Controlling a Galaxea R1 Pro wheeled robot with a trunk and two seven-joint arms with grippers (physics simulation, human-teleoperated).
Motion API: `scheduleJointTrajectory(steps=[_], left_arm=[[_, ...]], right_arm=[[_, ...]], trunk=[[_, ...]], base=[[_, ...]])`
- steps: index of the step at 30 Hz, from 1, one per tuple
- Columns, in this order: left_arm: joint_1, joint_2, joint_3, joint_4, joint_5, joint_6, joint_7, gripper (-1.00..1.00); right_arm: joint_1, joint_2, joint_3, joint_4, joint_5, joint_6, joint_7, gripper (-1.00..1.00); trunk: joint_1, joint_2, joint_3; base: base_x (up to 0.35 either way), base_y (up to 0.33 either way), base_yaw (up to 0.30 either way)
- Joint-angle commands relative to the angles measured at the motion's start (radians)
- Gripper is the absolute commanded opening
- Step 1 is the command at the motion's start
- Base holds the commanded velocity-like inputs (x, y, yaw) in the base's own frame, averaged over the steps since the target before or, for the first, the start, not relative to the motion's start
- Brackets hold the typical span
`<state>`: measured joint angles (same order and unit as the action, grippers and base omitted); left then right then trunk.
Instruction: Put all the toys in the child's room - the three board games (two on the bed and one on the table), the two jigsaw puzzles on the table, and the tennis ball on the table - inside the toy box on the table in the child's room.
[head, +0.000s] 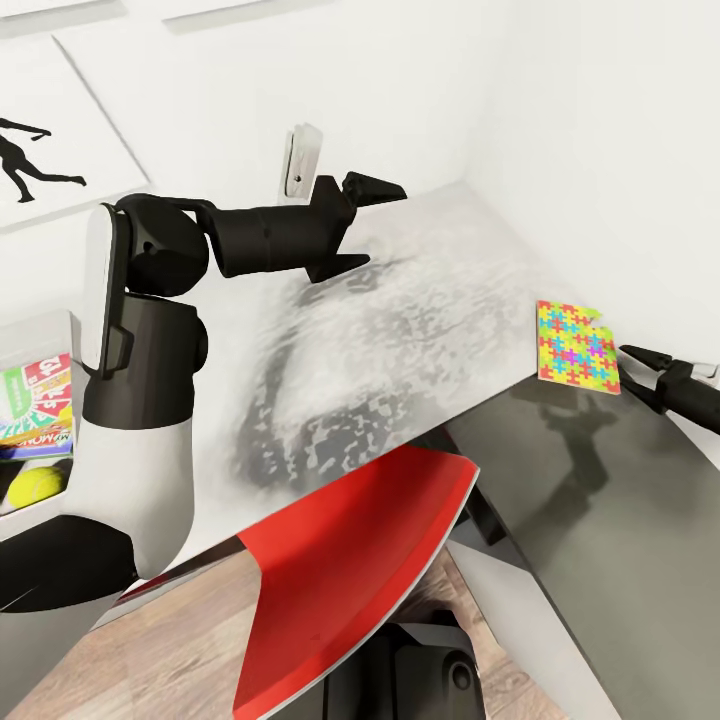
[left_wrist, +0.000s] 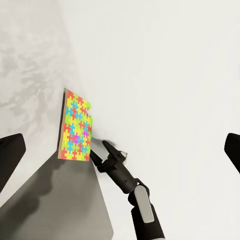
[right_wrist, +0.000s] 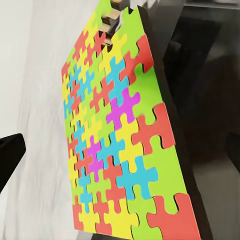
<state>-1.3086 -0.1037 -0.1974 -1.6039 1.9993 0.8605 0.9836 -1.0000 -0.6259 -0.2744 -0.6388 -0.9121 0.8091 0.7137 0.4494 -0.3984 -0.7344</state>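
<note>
Just ahead of the right jaws (head: 632, 362), which are standing apart, a jigsaw puzzle (head: 576, 346) is lying flat on the pale worktop (head: 420, 300), at the edge where it is meeting the lower dark side table (head: 620, 520). The right jaws' tips are hovering just beside the sheet's near edge; contact cannot be told. In the right wrist view the jigsaw puzzle (right_wrist: 120, 135) is lying directly in front of the jaws, its yellow, green, red, blue and pink pieces plain to see, with one dark fingertip (right_wrist: 9, 159) showing at the side. In the left wrist view the same right jaws (left_wrist: 106, 154) are reaching toward the sheet (left_wrist: 76, 126) from the wall side.

The left jaws (head: 375, 212) are standing apart too, holding nothing, hanging above the worktop well away from the puzzle. Far behind them, at the left arm's side, the toy box (head: 40, 335) is holding a board game (head: 38, 402) and the tennis ball (head: 36, 486). A baseball-player silhouette picture (head: 35, 160) is hanging on the wall beyond.
</note>
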Motion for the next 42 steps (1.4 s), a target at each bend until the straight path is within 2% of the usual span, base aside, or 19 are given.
scheduleJointTrajectory(steps=[1, 12, 20, 30, 42], left_arm=[[-0.001, -0.001, 0.001, 0.000, 0.009, 0.002, 0.010, 1.00], [0.000, -0.001, 0.001, -0.001, 0.008, 0.002, 0.011, 1.00], [0.001, -0.001, 0.001, 0.000, 0.007, 0.002, 0.010, 1.00], [0.002, -0.001, 0.001, 0.000, 0.007, 0.002, 0.010, 1.00], [0.002, -0.001, 0.001, 0.001, 0.007, 0.002, 0.010, 1.00]], right_arm=[[-0.001, 0.000, -0.002, 0.001, 0.000, 0.005, 0.002, 1.00], [0.000, 0.001, -0.003, 0.007, 0.001, 0.005, 0.001, 1.00], [-0.001, 0.000, -0.004, 0.051, 0.000, 0.000, 0.000, 1.00], [-0.002, 0.001, -0.004, 0.101, 0.001, -0.040, -0.006, 1.00], [-0.001, 0.003, -0.003, 0.114, 0.001, -0.055, -0.009, 1.00]], trunk=[[0.001, -0.002, -0.001], [0.001, -0.002, -0.001], [0.001, -0.002, -0.001], [0.001, -0.002, -0.001], [0.001, -0.002, -0.001]], base=[[0.000, 0.000, 0.001], [0.000, 0.000, 0.000], [0.000, 0.000, 0.000], [0.000, 0.000, 0.000], [0.000, 0.000, 0.000]])
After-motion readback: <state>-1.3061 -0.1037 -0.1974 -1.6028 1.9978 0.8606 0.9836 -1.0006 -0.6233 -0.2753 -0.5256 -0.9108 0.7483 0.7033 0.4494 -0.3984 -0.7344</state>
